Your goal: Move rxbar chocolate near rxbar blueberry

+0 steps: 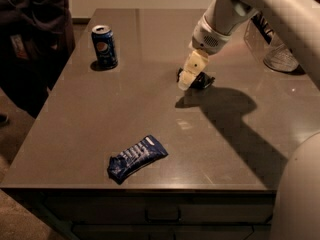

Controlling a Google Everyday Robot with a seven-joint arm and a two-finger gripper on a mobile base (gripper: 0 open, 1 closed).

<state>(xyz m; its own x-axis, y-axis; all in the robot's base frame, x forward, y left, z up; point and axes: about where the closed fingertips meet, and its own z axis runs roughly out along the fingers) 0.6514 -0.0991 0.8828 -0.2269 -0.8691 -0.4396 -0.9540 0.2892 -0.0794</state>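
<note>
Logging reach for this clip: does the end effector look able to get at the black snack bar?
Probably yes: the end effector hangs right at the black snack bar; the soda can and blue bar lie far off.

The arm is smooth, white and rounded, ending in a thick wrist collar. Its cream, blocky gripper sits right of centre in the upper frame. A curved white shell fills the lower right corner.
</note>
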